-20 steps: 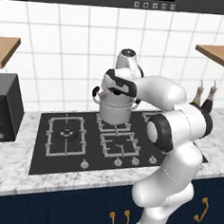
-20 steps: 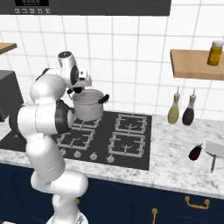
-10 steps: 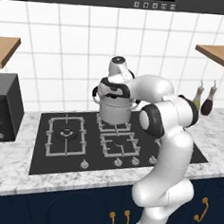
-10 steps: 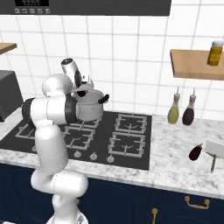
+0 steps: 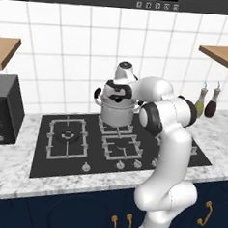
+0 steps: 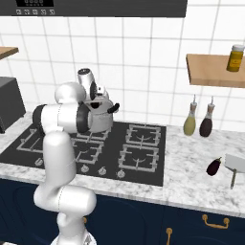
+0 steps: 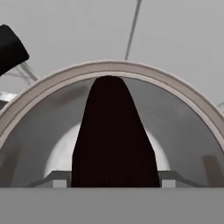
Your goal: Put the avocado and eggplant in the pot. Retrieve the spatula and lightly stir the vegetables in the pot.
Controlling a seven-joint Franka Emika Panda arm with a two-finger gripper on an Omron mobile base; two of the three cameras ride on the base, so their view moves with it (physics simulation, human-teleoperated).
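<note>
The steel pot (image 5: 117, 115) with black loop handles stands on the hob's back burner. My gripper (image 5: 118, 96) hangs right over its mouth, shut on a dark avocado (image 7: 113, 140). In the hand view the avocado fills the space between the fingertips, and the pot's rim (image 7: 109, 65) and pale bottom lie right under it. From the right base view the gripper (image 6: 97, 101) sits at the top of the pot (image 6: 101, 120). The dark purple eggplant (image 6: 213, 166) lies on the marble counter far right, next to the spatula (image 6: 233, 168).
The black hob (image 5: 75, 142) has several free burners in front of and left of the pot. Two bottles (image 6: 198, 122) stand at the wall to the right. A dark appliance (image 5: 2, 109) sits at the left, and wooden shelves hang on both sides.
The arm has leaned forward and lowered the hand to the pot's mouth. The hand has stayed over the pot, still holding the avocado.
</note>
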